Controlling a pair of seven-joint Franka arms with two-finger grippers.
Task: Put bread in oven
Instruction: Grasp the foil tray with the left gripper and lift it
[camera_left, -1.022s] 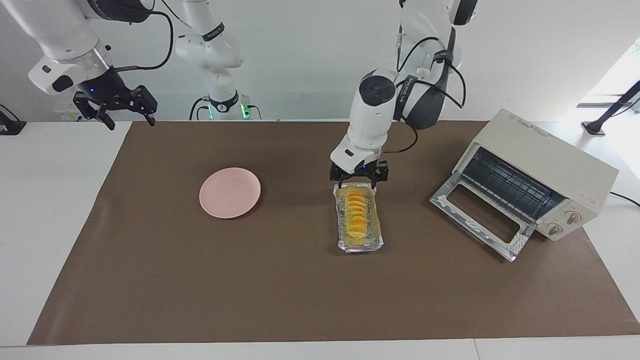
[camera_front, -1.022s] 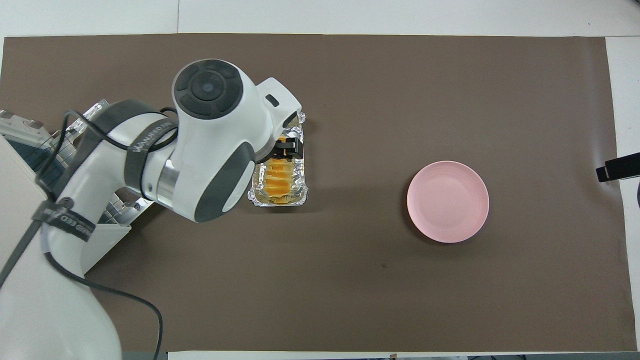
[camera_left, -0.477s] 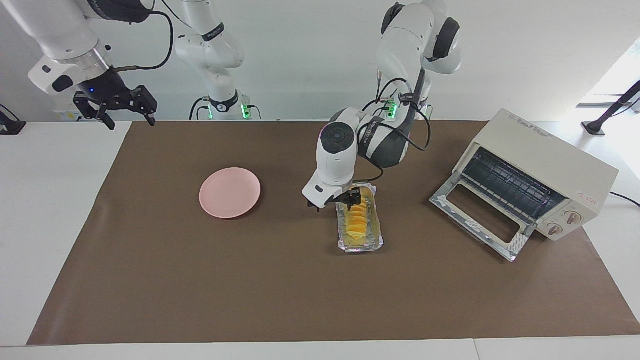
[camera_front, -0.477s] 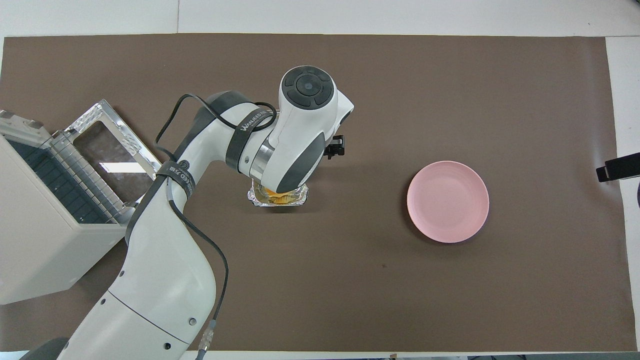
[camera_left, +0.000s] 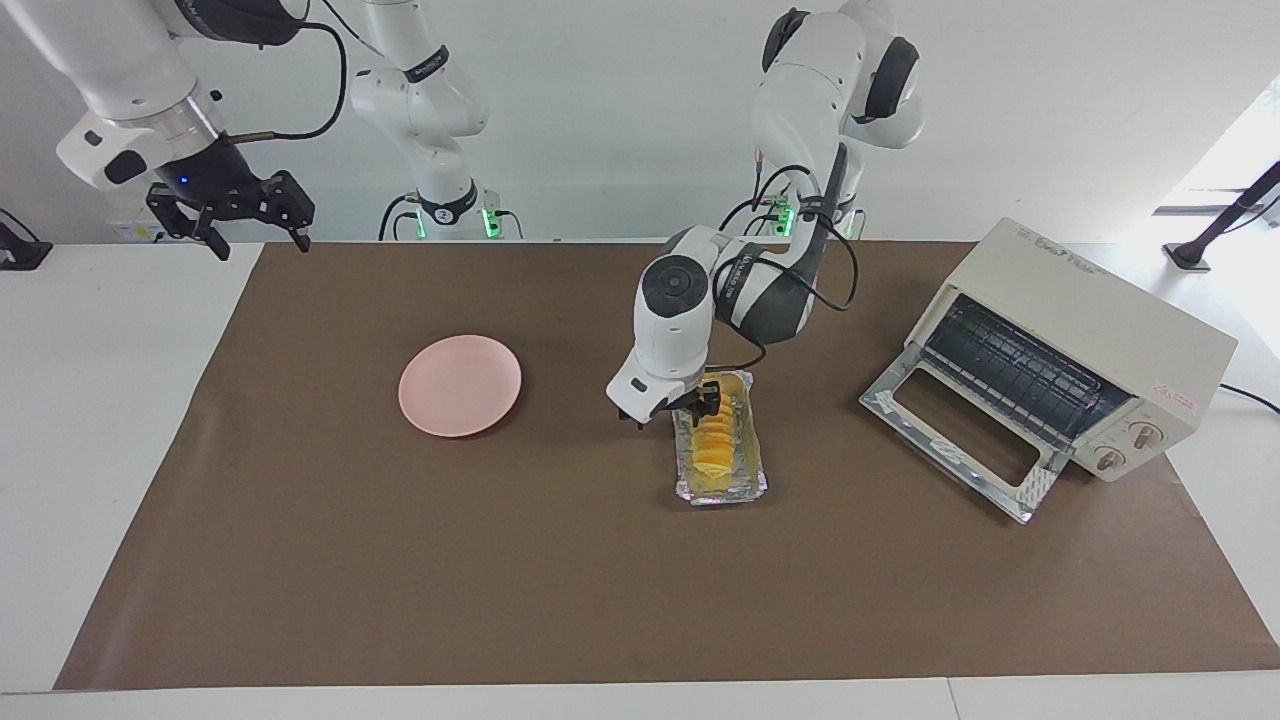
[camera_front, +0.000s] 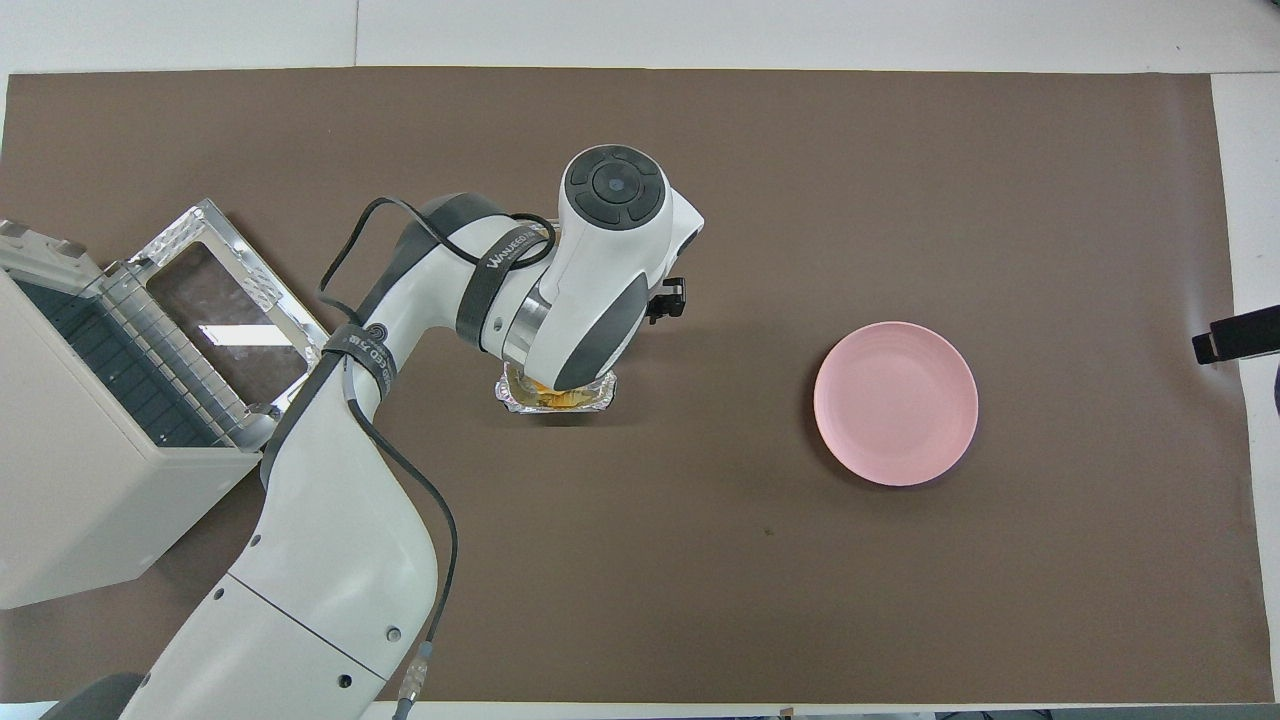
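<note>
The bread (camera_left: 716, 446), a ridged yellow-orange loaf, lies in a crinkled foil tray (camera_left: 752, 478) in the middle of the brown mat. My left gripper (camera_left: 700, 408) points down, low astride the tray's plate-side edge. In the overhead view the left wrist covers the gripper and most of the tray (camera_front: 600, 398). The cream oven (camera_left: 1090, 325) stands at the left arm's end of the table with its glass door (camera_left: 950, 435) folded down. My right gripper (camera_left: 255, 238) waits, open, raised by the middle of the mat's edge at the right arm's end.
A round pink plate (camera_left: 460, 385) lies on the mat toward the right arm's end, also in the overhead view (camera_front: 895, 403). The oven's wire rack (camera_left: 1010, 365) shows inside the open front. The mat (camera_left: 500, 560) covers most of the table.
The left arm stretched forward, turned its wrist and dropped the gripper from above the tray's near end into the tray; in the last half second it barely shifted. The right arm stayed still.
</note>
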